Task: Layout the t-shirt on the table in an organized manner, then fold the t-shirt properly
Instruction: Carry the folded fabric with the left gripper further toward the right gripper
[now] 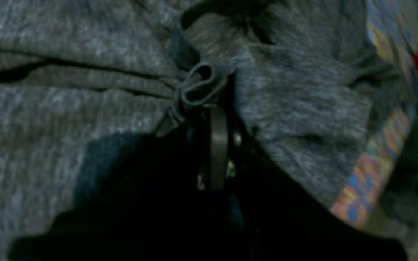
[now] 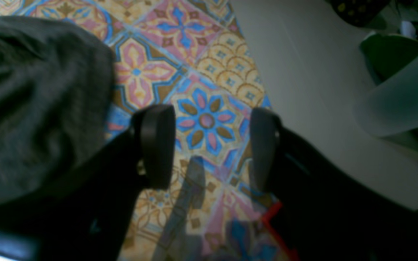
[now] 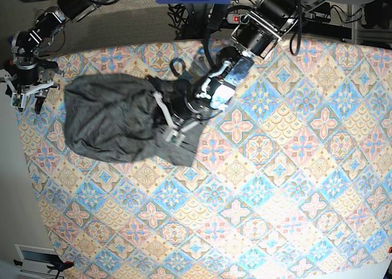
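A robotics lab: cables and a power strip (image 3: 234, 19) behind the patterned table (image 3: 275, 187).

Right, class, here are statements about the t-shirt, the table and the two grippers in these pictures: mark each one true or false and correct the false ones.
1. The left gripper is shut on a bunched fold of the t-shirt. True.
2. The right gripper holds a sleeve. False: its jaws stand open over the bare table, with nothing between them.
3. The t-shirt lies flat and neatly folded. False: it is a wrinkled heap.
4. In the base view the t-shirt lies towards the table's left end. True.
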You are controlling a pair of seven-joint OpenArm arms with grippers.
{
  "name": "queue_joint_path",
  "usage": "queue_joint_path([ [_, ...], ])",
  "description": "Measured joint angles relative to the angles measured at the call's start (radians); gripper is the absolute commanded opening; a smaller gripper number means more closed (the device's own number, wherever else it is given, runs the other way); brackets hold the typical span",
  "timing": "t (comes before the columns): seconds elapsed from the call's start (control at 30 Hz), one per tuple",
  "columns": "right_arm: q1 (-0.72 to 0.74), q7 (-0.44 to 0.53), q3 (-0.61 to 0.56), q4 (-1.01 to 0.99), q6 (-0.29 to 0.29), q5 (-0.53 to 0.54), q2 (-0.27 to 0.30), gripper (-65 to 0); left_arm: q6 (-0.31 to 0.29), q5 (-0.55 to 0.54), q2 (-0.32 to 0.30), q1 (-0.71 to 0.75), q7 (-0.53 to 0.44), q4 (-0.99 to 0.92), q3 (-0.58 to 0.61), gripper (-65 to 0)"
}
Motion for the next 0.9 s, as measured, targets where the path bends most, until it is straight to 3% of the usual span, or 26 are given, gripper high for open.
queue_joint_path([
  [0.43,0.0,0.0,0.0,0.0,0.0,0.0,0.0,-33.7,-0.004,0.007,-0.002,-0.033,0.023,0.09,0.01,-61.9],
  [0.5,0.001,0.0,0.0,0.0,0.0,0.0,0.0,-33.7,-0.032,0.013,-0.005,-0.039,0.024,0.089,0.049,-61.9],
  [0.67,0.001,0.0,0.0,0.0,0.0,0.001,0.0,-33.7,-0.174,0.011,0.006,-0.098,0.074,0.043,0.276,-61.9],
  [0.8,0.0,-0.002,0.0,0.0,0.0,0.0,0.001,-33.7,-0.173,0.005,0.002,-0.095,0.105,0.029,0.301,-61.9],
  [0.9,0.001,-0.001,0.0,0.0,0.0,0.001,-0.001,-33.7,-0.165,0.01,-0.008,-0.099,0.105,0.071,0.238,-61.9],
])
